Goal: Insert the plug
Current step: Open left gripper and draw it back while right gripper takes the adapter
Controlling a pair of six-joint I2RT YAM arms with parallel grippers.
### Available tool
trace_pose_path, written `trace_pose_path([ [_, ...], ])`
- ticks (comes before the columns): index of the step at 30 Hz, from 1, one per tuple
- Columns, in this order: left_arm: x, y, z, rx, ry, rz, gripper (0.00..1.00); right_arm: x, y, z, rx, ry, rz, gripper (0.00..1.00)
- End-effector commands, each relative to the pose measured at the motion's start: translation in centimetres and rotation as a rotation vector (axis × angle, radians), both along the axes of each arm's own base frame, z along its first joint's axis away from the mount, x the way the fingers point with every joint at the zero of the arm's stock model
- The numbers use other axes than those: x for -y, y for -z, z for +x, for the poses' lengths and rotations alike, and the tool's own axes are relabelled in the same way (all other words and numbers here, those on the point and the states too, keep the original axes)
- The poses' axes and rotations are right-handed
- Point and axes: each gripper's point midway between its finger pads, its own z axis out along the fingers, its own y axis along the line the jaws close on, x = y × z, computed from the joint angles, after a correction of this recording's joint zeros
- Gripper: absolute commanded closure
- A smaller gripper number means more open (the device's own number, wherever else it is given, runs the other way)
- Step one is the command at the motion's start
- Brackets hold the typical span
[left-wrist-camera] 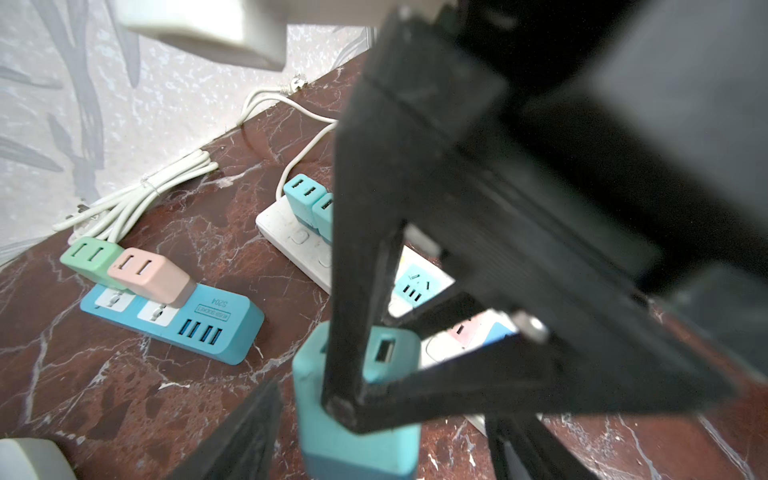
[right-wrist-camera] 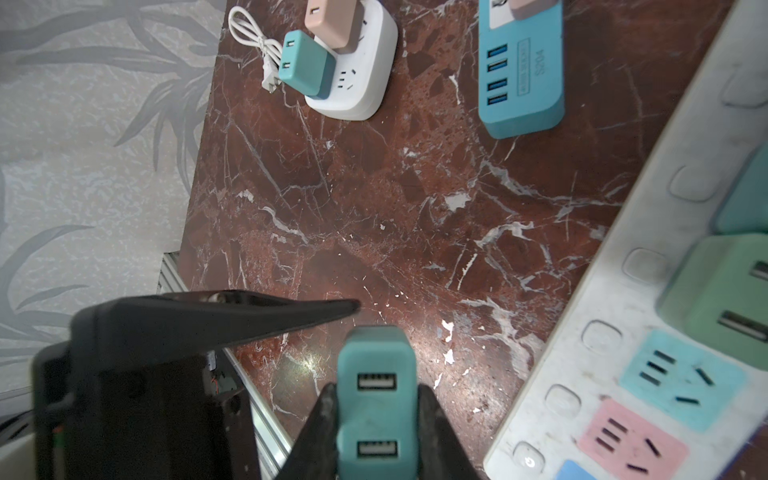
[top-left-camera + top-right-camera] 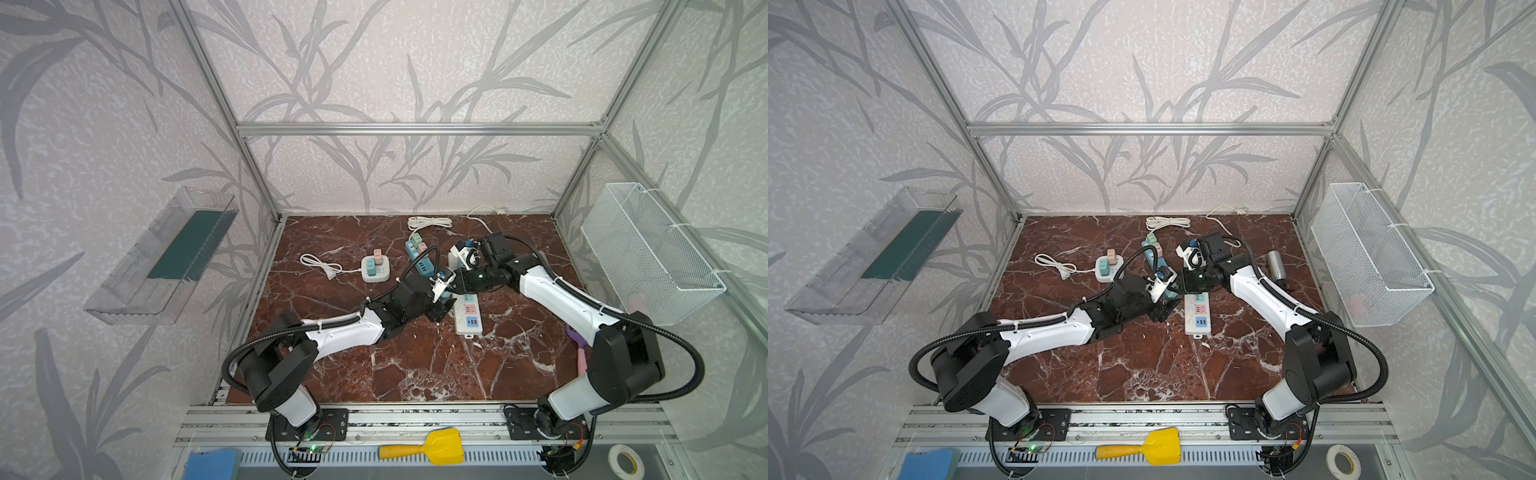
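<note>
While in right pincer [image 2: 376, 392], teal plug [image 2: 376, 419] upright.

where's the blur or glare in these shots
Left wrist view: teal plug is soft, blue power strip sharp. Right wrist view: glare patch on the marble table beside the plug, green plug at the edge blurred. Both top views: sharp, evenly lit.

Front open, middle and back crowded
The red-brown marble bench [image 3: 415, 365] lies bare along the middle of its front edge. At its centre the black-and-white left arm [image 3: 345, 332] and right arm [image 3: 557, 295] meet over a long white power strip [image 3: 469, 318]. A blue power strip [image 3: 423, 266], a white square socket block [image 3: 376, 270] and coiled white cables [image 3: 428, 223] lie toward the back edge.
</note>
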Motion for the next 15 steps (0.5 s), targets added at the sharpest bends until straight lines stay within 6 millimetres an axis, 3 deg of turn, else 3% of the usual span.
trace_pose_path([
  [1, -1.3, -2.3, -0.5, 0.047, -0.034, -0.044, 0.17, 1.7, -1.7, 0.8, 0.098, 0.083, -0.060, 0.93],
  [5, -4.1, -4.0, -0.3, 0.033, -0.170, -0.107, 0.09, 3.9, -2.3, 1.1, 0.174, 0.156, -0.143, 0.94],
  [9, -9.2, -5.7, 2.4, -0.083, -0.465, -0.176, 0.05, 5.3, -2.6, 0.5, 0.227, 0.204, -0.171, 0.94],
  [13, -14.0, -4.7, 5.5, -0.369, -0.684, -0.323, 0.07, 7.3, -2.3, -0.2, 0.282, 0.276, -0.210, 0.96],
  [15, -14.9, -3.9, 6.6, -0.477, -0.708, -0.414, 0.09, 8.2, -1.7, -0.6, 0.298, 0.309, -0.240, 0.97],
])
